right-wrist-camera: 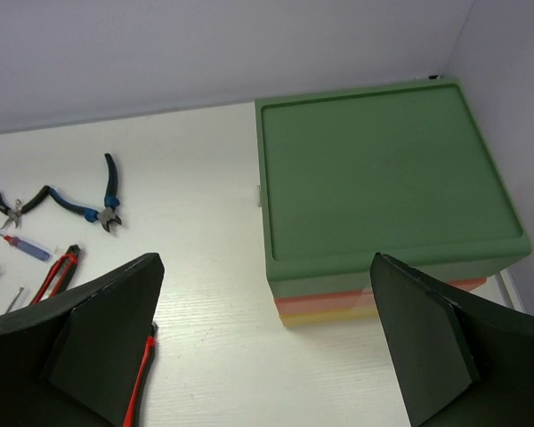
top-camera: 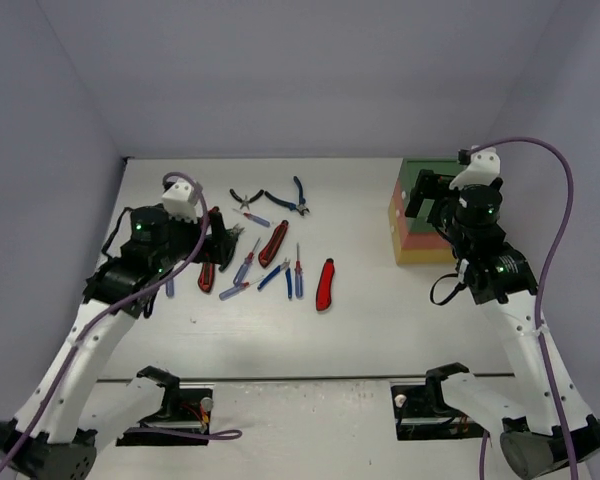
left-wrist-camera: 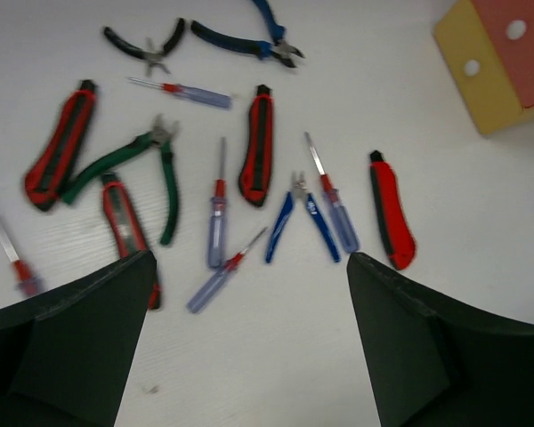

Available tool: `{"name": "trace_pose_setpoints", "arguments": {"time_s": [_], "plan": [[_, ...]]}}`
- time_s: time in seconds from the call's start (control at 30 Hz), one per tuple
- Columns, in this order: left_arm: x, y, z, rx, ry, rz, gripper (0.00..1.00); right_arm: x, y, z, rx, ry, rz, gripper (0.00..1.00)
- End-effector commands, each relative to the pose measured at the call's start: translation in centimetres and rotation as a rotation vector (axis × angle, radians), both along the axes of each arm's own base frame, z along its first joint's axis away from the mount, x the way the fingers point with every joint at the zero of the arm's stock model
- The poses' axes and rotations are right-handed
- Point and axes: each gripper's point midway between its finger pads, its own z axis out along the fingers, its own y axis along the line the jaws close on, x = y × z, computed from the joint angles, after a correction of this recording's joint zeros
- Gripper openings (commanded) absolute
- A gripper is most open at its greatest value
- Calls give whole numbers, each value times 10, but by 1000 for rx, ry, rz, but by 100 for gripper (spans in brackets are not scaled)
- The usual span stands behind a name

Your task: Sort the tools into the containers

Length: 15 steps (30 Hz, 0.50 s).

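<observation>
The tools lie scattered left of the table's middle: red utility knives (left-wrist-camera: 392,221) (left-wrist-camera: 257,145) (left-wrist-camera: 62,147), green pliers (left-wrist-camera: 142,165), small blue pliers (left-wrist-camera: 301,218), blue cutters (left-wrist-camera: 249,40), black pliers (left-wrist-camera: 147,44) and several slim screwdrivers (left-wrist-camera: 218,218). My left gripper (left-wrist-camera: 249,258) (top-camera: 218,245) hovers open over their near-left side with nothing between its fingers. The containers (right-wrist-camera: 383,178) (top-camera: 417,215) form one stack, green on top, red, then yellow, with the drawers pushed in. My right gripper (right-wrist-camera: 267,260) (top-camera: 423,200) hangs open and empty above the stack's near-left corner.
Grey walls close the table at the back, left and right. The stack stands near the right wall. Bare white tabletop (top-camera: 370,230) lies between the lone red knife (top-camera: 325,284) and the stack. Both arm bases sit at the near edge.
</observation>
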Motion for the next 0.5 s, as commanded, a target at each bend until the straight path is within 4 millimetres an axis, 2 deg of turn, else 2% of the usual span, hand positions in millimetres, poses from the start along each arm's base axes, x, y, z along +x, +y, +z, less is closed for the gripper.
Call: {"name": "trace_pose_setpoints", "arguments": {"time_s": [0.0,0.1,0.17,0.27,0.33,0.37,0.47], "plan": [[37,-81,24,-343,80,-168,84,22,8,18,-17,-52,22,100],[57,-125,8,-418,208,-231,83,30,8,10,-32,-26,22,100],[60,-151,7,-463,266,-265,83,36,5,9,-35,-17,16,100],[78,-191,5,-550,324,-284,83,47,-1,2,-11,9,52,95],[87,-210,5,-595,327,-294,83,56,-6,-3,22,30,66,89],[90,-218,-2,-600,341,-298,82,61,-6,-5,36,41,87,85],[97,-232,-5,-611,361,-292,82,73,-4,-13,39,66,95,74]]}}
